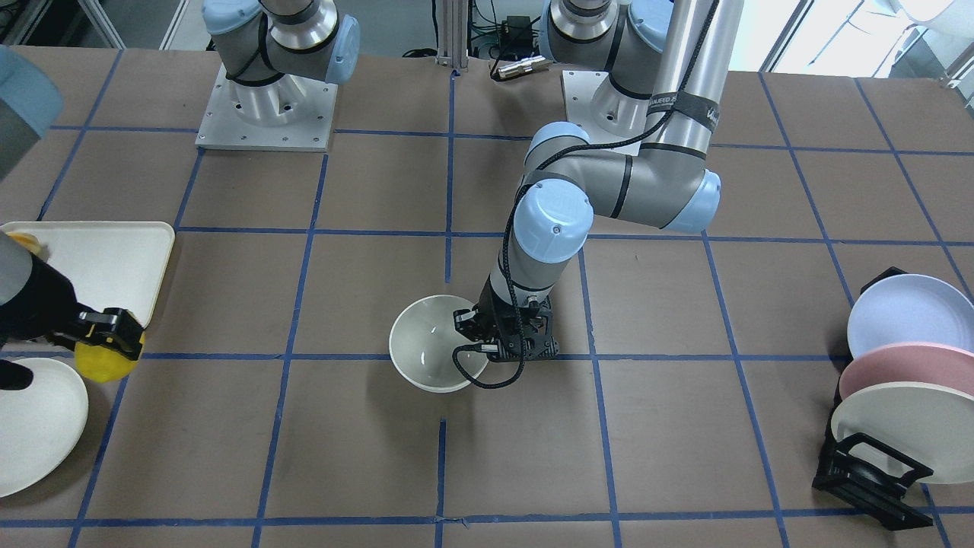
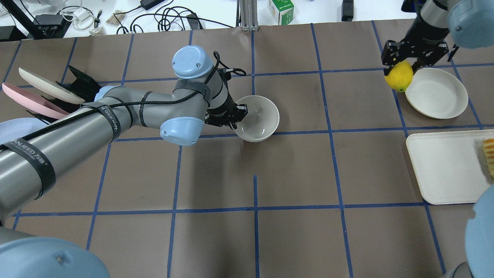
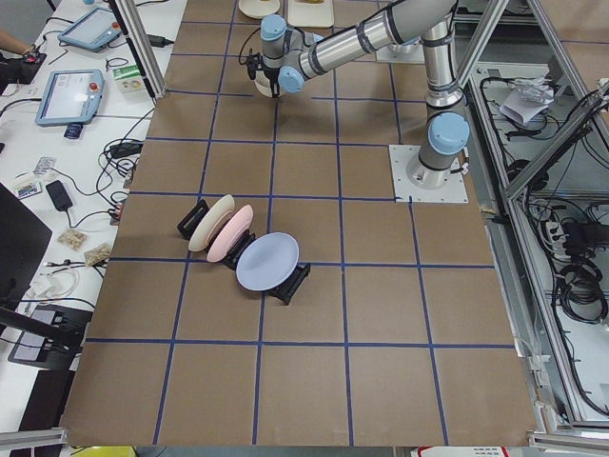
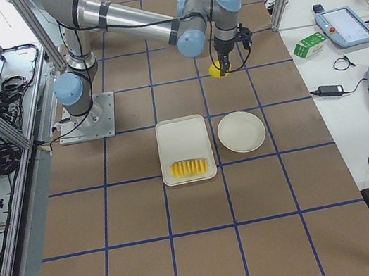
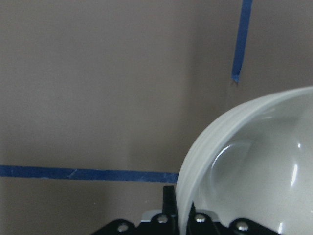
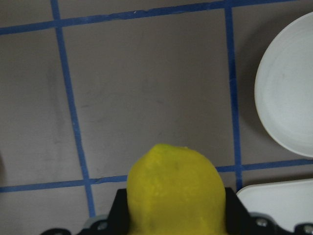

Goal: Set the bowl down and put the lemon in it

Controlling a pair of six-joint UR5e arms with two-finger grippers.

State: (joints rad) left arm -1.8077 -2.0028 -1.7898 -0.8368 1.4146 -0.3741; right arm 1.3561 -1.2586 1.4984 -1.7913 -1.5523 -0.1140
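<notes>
The cream-white bowl [image 1: 426, 352] is near the table's middle and tilted; it also shows in the overhead view [image 2: 259, 117] and the left wrist view [image 5: 254, 171]. My left gripper [image 1: 478, 335] [image 2: 239, 116] is shut on the bowl's rim, one finger inside and one outside. I cannot tell if the bowl touches the table. My right gripper [image 2: 401, 65] [image 1: 106, 342] is shut on the yellow lemon [image 2: 398, 76] [image 1: 100, 365] [image 6: 176, 191] and holds it above the table beside the flat plate, far from the bowl.
A flat cream plate [image 2: 436, 92] lies beside the lemon. A cream tray [image 2: 444, 166] holds an orange-yellow ridged bread roll. A black rack with upright plates [image 1: 905, 380] stands on my left side. Blue tape lines grid the brown table.
</notes>
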